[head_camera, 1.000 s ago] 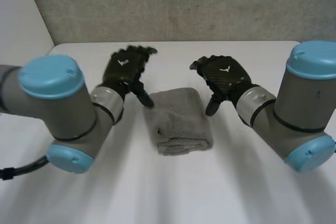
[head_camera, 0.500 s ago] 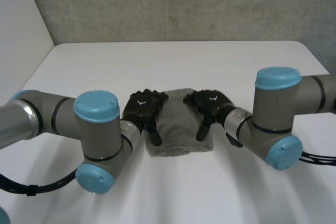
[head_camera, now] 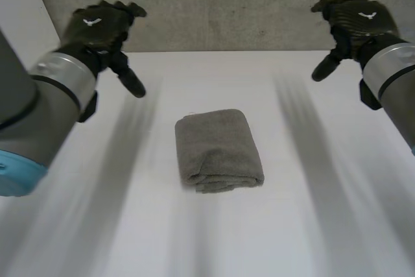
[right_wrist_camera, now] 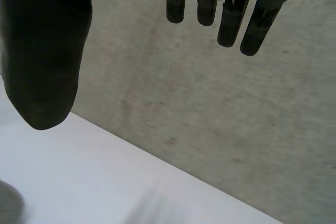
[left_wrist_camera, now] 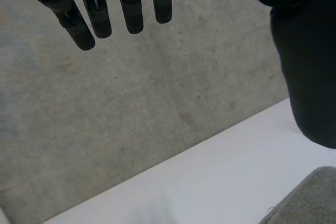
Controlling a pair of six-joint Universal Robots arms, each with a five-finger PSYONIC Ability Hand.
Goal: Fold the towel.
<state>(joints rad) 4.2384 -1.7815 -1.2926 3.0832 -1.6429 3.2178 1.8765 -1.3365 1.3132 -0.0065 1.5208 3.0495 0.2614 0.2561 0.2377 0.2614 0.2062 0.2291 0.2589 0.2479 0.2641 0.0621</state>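
A grey towel (head_camera: 218, 150) lies folded into a small thick bundle at the middle of the white table (head_camera: 305, 225). My left hand (head_camera: 104, 30) is raised high over the table's far left, well away from the towel, fingers straight and holding nothing. My right hand (head_camera: 353, 21) is raised at the far right, likewise open and empty. In the left wrist view the straight fingers (left_wrist_camera: 131, 9) point toward the wall, and a corner of the towel (left_wrist_camera: 310, 198) shows below the thumb. In the right wrist view the fingers (right_wrist_camera: 231, 19) are straight too, with the thumb apart from them.
A grey concrete wall (head_camera: 227, 4) stands behind the table's far edge. A white panel (head_camera: 19, 30) borders the far left corner.
Both hands have lifted off the folded towel and swung up and outward, left to the far left, right to the far right. The towel stays folded in place.
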